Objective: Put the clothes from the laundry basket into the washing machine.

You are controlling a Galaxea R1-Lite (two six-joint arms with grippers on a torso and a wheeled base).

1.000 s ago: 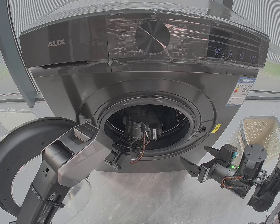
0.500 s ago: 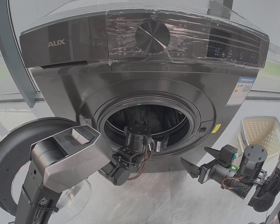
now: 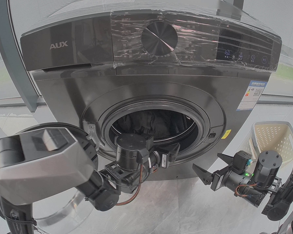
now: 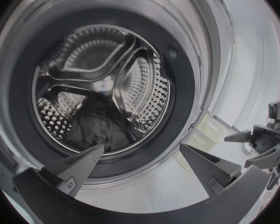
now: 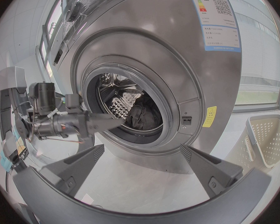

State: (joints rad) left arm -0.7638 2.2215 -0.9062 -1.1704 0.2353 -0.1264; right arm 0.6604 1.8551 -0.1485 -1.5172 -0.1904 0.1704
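Clothes (image 4: 95,131): a dark crumpled bundle lies on the bottom of the drum (image 4: 140,87) inside the washing machine (image 3: 185,82), fully past the door seal, with nothing hanging over the rim. I cannot tell whether it is one garment or several. Laundry basket (image 5: 267,140): it stands on the floor (image 3: 172,205) just beside the machine on the robot's right. The perforated walls that show carry no clothing, but the bottom is cut off, so the contents are unconfirmed. Left hand (image 4: 140,147): it sits at the lower edge of the drum opening, pointing inward, fingers spread wide and holding nothing. It is clear of the bundle. Right hand (image 3: 207,162): it hangs low in front of the machine, between the opening and the basket, fingers apart and also holding nothing. Door (image 3: 58,213): it stands swung wide open on the robot's left, partly behind the left arm. Judgement: loading looks done or nearly so, with cloth in the drum, both hands free and no garment in transit. What is left is to check the basket floor for leftovers and move any that remain. The task does not ask for the door to be closed.
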